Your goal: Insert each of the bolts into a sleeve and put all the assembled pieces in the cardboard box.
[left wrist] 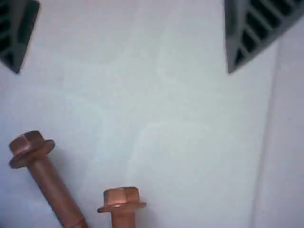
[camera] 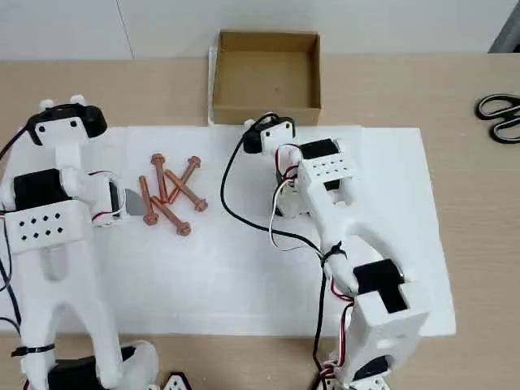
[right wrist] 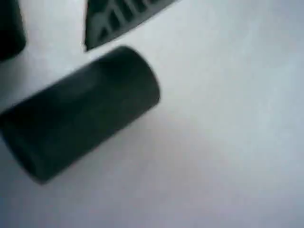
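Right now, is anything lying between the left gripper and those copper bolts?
Nothing visible does. The left gripper hangs open above the white sheet, and only bare sheet separates it from the nearest copper bolts.

High view overlooks whole table (camera: 455, 97); wrist views face white mat (left wrist: 190, 142) closely, probably downward.

Table (camera: 471, 244) with sheet (camera: 244, 276), box (camera: 266, 114), scissors (camera: 497, 119)

Five copper-coloured flanged bolts (camera: 183, 188) lie loosely crossed, left of centre in the high view. An open-topped cardboard box (camera: 266, 116) stands upright at top centre. A dark cylindrical sleeve (right wrist: 80, 114) lies on its side.
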Robot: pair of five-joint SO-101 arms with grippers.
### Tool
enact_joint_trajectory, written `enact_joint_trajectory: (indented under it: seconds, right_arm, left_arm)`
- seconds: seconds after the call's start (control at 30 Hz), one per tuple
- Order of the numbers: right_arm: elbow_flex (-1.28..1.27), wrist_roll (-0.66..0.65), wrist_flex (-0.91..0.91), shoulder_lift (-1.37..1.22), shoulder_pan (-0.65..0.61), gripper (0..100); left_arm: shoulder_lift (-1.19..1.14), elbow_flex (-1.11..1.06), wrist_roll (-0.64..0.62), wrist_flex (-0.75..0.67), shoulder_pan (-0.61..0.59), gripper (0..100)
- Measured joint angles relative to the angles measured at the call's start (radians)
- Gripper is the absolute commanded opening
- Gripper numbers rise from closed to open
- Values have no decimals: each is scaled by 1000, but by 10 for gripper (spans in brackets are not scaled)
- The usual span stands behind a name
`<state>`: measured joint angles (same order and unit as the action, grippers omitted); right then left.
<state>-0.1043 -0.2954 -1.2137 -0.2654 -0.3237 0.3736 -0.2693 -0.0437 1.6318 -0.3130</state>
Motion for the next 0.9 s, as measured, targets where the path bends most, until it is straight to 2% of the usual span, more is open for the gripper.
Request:
enact_joint_trajectory:
  seconds: [0.17,0.4,0.63,0.9]
  right_arm:
    - [5,-2,2,-25,0,173]
    - [12,-2,2,-51,3,84]
    - [20,-2,-25,-57,2,79]
    - [126,49,-186,-61,-3,79]
  left_arm:
    - [0,0,0,0,0,262]
    - [0,0,0,0,0,262]
    - [0,0,0,0,0,262]
    - [0,0,0,0,0,262]
